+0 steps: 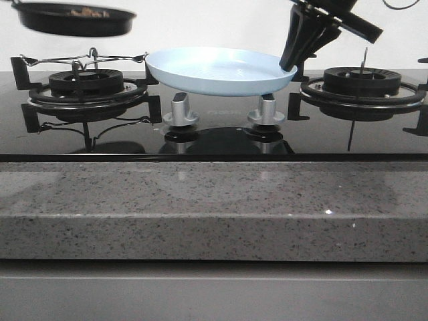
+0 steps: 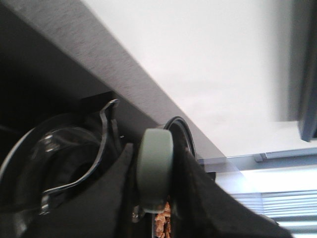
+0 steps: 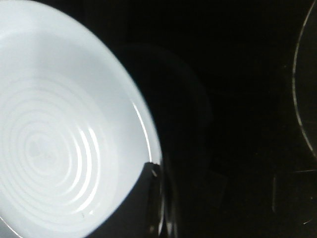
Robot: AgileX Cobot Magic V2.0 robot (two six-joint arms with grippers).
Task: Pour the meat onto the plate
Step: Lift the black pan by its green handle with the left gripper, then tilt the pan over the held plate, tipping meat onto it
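The pale-blue plate (image 1: 217,70) is held level above the middle of the hob, over the knobs. My right gripper (image 1: 289,63) is shut on its right rim; in the right wrist view the plate (image 3: 59,134) is bare, with one finger (image 3: 146,198) lying over the rim. The black frying pan (image 1: 73,20) hangs high at the far left, above the left burner, with light-brown meat (image 1: 90,12) in it. My left gripper (image 2: 155,148) is shut on the pan's grey-green handle (image 2: 156,171); some meat (image 2: 162,223) shows beyond it.
A left burner with a wire grate (image 1: 87,83) and a right burner (image 1: 361,83) stand on the black glass hob. Two silver knobs (image 1: 180,110) (image 1: 266,110) stand under the plate. The grey stone counter edge (image 1: 214,207) runs along the front.
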